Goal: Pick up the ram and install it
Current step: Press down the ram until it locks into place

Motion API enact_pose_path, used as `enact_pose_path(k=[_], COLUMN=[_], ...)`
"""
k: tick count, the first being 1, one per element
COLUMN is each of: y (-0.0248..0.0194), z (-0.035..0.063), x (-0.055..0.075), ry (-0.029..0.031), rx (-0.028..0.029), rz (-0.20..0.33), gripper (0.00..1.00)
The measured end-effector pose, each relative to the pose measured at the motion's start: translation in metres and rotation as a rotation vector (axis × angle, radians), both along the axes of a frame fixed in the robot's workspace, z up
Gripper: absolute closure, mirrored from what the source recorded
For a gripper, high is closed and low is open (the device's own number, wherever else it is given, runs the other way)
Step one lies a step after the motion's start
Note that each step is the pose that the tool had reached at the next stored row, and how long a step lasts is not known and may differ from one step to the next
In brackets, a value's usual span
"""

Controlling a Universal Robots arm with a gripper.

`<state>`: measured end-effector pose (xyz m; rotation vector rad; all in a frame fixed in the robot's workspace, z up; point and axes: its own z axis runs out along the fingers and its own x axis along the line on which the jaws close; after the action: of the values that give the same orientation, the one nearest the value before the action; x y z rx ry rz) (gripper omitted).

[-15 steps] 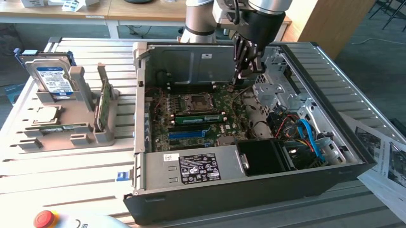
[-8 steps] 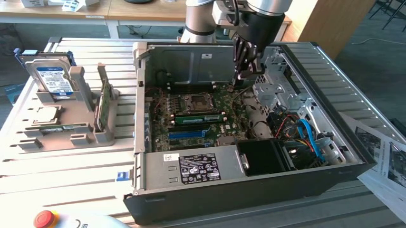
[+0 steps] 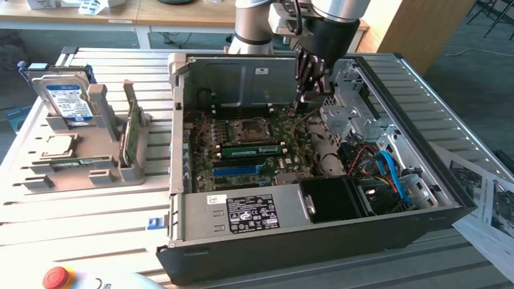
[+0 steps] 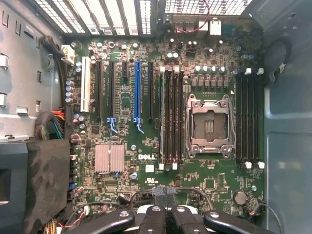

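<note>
Tool point(image 4: 168, 214), pressed together on nothing, hangs over the motherboard point(image 4: 204, 171); 1 green ram point(image 3: 253, 150) looks seated at frame centre, while a similar stick point(image 3: 129, 139) stands racked at left, so completion is uncertain.

You are working on a big silver table point(image 3: 80, 223) made of long metal strips with thin gaps between them. It shines where the light falls on it. Behind it you have a long brown wooden desk point(image 3: 161, 15) with white legs and a few white boxes point(image 3: 44, 3) on top. A tall brown wooden board point(image 3: 410, 33) stands on the exterior view's right. Beside it the floor point(image 3: 473, 60) is dark grey-blue, and dark chair legs point(image 3: 492, 13) stand on it. Some printed paper sheets point(image 3: 486, 205) lie at the table's edge on the exterior view's right.
</note>
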<state>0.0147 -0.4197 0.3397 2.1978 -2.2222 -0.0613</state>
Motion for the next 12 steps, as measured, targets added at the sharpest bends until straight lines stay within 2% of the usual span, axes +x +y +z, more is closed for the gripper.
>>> enact_pose_path(k=[12], y=[0.0000], z=[-0.0033], x=[0.0000], ry=[0.0000], rx=[0.0001], rz=[0.000], gripper=[0.89])
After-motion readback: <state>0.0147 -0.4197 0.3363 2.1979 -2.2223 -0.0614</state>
